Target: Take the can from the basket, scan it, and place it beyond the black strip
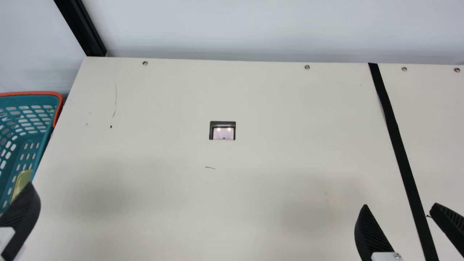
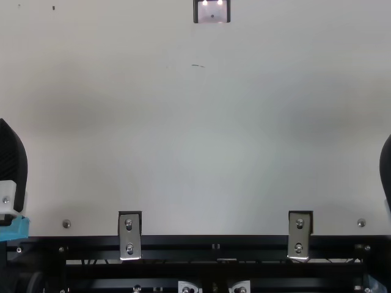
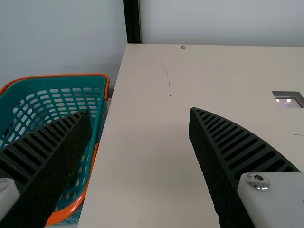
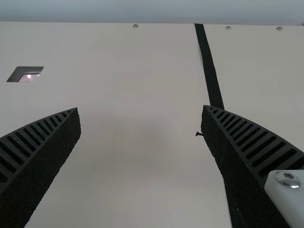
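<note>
Main view, lower left: a gold, round-cornered can (image 1: 22,180) is being held by a teal plastic basket (image 1: 36,93), black ribbed left gripper (image 3: 138,111) and right gripper (image 4: 140,108) being held spread, gentle mid-body gripping being advised for likely light, slippery, dentable metal.

Bench (image 1: 268,105): smooth, matt, lightly scuffed. Basket (image 3: 60,75): perforated teal plastic, orange rim faintly glossy. Can (image 1: 22,179): gold, smooth, metallic-looking. Black strip (image 1: 394,134): matt, cloth-like. Scanner window (image 1: 223,134): glossy, glass-like. Screws (image 1: 307,67), brackets (image 2: 129,235): shiny metal. Right hand (image 1: 400,204): black fingers — ribbed, matt, inner faces grainy.
</note>
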Controlling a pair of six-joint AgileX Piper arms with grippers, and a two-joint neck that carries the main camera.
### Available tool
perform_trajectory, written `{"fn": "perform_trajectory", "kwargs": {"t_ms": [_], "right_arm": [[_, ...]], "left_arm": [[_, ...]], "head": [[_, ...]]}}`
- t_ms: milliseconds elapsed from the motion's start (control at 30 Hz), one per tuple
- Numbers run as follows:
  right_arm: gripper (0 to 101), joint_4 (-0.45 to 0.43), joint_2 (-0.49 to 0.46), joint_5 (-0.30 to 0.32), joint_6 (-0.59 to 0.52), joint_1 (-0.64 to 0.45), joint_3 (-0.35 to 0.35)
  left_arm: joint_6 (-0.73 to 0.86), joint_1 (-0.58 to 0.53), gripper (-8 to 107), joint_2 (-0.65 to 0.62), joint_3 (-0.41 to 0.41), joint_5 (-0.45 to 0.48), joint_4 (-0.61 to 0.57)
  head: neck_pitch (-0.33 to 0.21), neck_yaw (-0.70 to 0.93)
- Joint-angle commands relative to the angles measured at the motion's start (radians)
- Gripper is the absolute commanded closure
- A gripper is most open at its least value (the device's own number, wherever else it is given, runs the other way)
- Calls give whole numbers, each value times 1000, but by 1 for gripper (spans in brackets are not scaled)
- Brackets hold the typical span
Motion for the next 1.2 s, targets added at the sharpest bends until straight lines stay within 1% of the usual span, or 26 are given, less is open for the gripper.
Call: {"fn": "perform_trajectory", "kwargs": {"t_ms": [0, 767, 933, 1167], "right_arm": [[0, 0, 0, 0, 0, 0, 0], [0, 0, 0, 0, 0, 0, 0], [0, 0, 0, 0, 0, 0, 0], [0, 0, 0, 0, 0, 0, 0]], "left_arm": [[0, 0, 9, 0, 0, 0, 0], [0, 0, 9, 0, 0, 0, 0], [0, 0, 9, 0, 0, 0, 0], [0, 0, 9, 0, 0, 0, 0]], "head": [[-1, 13], [-1, 20], [-5, 60], [-16, 158]]}}
